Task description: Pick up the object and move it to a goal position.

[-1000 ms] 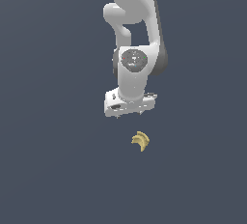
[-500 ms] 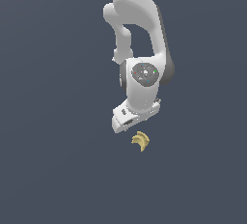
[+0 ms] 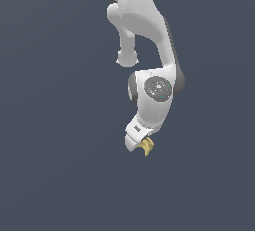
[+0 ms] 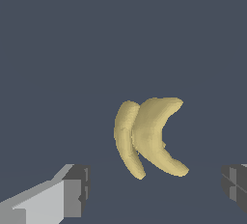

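The object is a small yellow banana-like bunch (image 3: 147, 147) lying on the dark grey floor. In the exterior view the white arm leans down over it and the gripper (image 3: 141, 144) hides part of it. In the wrist view the bunch (image 4: 149, 136) shows as two curved lobes side by side, close below the camera. The gripper (image 4: 157, 189) is open: one grey fingertip (image 4: 77, 189) and the other fingertip (image 4: 236, 184) stand wide apart on either side of the bunch. They do not touch it.
A flat dark grey floor (image 3: 55, 175) fills the scene. The white arm's links and elbow joint (image 3: 158, 88) rise above the bunch. No goal marker shows in either view.
The arm has come down and towards the exterior view's right. The gripper, once well above the bunch, now stands right over it and covers part of it. The bunch has not moved.
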`<act>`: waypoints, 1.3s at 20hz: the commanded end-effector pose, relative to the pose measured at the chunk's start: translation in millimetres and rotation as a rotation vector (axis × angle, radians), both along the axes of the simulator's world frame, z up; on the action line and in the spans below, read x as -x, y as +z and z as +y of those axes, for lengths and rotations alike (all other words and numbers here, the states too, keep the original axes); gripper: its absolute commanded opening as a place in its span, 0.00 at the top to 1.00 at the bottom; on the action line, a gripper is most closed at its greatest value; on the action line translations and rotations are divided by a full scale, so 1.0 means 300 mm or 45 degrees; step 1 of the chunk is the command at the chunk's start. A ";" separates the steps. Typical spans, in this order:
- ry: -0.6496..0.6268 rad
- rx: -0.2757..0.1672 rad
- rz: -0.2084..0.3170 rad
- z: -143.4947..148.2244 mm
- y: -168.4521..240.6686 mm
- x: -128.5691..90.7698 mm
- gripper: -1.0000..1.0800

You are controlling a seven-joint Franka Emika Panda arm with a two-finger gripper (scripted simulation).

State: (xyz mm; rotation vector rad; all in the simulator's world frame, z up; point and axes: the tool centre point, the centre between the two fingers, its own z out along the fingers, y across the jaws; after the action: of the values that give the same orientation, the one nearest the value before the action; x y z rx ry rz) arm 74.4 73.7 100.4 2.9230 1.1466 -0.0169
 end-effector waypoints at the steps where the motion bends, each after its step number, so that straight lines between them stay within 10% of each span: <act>1: 0.052 -0.003 -0.005 0.012 -0.010 -0.016 0.04; 26: 0.117 -0.007 -0.011 0.027 -0.193 -0.032 0.04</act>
State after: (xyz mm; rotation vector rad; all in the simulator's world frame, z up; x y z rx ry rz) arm 82.9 81.6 43.3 2.8693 1.2810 -0.0035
